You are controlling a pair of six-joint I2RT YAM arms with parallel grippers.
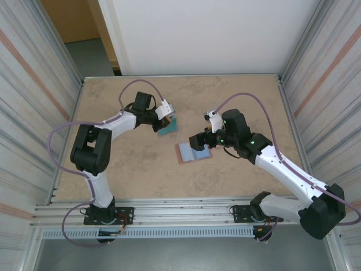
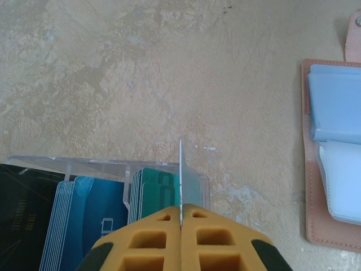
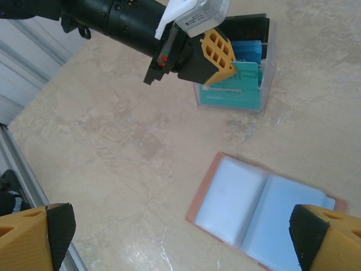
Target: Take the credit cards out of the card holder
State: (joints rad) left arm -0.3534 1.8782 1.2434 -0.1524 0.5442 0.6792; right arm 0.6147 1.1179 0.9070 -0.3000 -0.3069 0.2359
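Left gripper point(image 2: 181, 217) is pinched closed on a teal-green credit card point(image 3: 246, 74), held upright at the clear box point(image 2: 101, 165) of stacked cards point(image 2: 84, 220). Card holder point(image 3: 256, 206) lies open, blue-grey lining up, flat on the table point(image 1: 130, 169) near the box. I see the right gripper point(image 3: 180, 234) spread wide above it, gripping nothing.

Matt mottled beige table point(image 2: 141, 68), clear glossy plastic box point(image 2: 101, 165), stitched pink leatherlike card holder point(image 2: 309, 169).
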